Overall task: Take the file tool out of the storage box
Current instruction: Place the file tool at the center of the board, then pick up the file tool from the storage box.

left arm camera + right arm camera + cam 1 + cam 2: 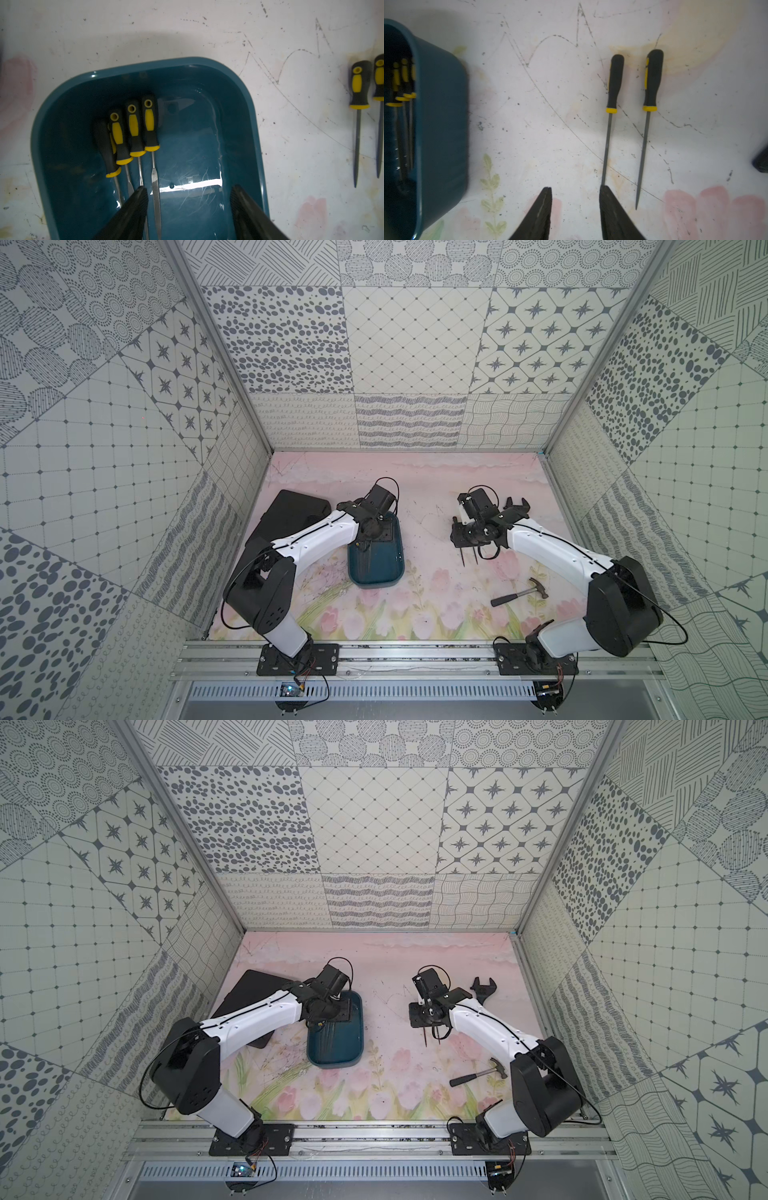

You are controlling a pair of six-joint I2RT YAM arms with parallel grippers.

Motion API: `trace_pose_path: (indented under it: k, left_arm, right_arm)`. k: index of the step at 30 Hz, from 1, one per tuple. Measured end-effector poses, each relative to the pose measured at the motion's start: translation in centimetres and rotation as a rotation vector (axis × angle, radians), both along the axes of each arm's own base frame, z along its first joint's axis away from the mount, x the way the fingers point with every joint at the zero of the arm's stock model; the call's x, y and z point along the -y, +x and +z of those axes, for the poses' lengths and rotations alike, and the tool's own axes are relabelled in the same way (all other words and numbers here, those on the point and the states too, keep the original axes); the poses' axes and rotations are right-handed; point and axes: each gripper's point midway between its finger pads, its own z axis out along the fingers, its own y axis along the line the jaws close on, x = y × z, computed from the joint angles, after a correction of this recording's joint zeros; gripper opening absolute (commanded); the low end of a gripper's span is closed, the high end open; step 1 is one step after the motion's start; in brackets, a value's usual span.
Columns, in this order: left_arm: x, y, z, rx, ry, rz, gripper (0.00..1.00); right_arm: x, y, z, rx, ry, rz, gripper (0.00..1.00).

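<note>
Two files out on mat, by right gripper: jaws apart, empty. Four files left in box; your left gripper hovers there, jaws apart astride one blade, nothing gripped.

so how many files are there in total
6: four files side by side in the storage box, two parallel on the table outside it; others may be hidden.

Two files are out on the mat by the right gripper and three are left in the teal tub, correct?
Not three: the left wrist view shows four files left in the teal tub. Two files do lie on the mat by the right gripper.
</note>
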Motion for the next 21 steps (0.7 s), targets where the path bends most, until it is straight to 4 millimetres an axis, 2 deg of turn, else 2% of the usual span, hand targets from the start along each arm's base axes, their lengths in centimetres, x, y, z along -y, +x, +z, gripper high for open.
trace_pose_path:
  k: [4,7,13,21]
  left_arm:
    - [0.1,1.2,-1.2,-0.010,0.039,0.008,0.54]
    - [0.2,2.0,-1.9,-0.020,0.054,0.014,0.50]
    - [-0.2,4.2,-3.3,-0.039,0.071,0.041,0.41]
    - [-0.9,5.6,-4.8,-0.067,0.088,0.069,0.41]
  right_arm:
    - [-1.6,-1.6,1.2,0.038,0.090,0.066,0.53]
    - [-2.4,-2.8,2.3,0.070,0.142,0.107,0.53]
    - [-2.8,-3.9,4.0,0.138,0.204,0.138,0.54]
    - [-2.8,-4.1,3.7,0.144,0.217,0.143,0.54]
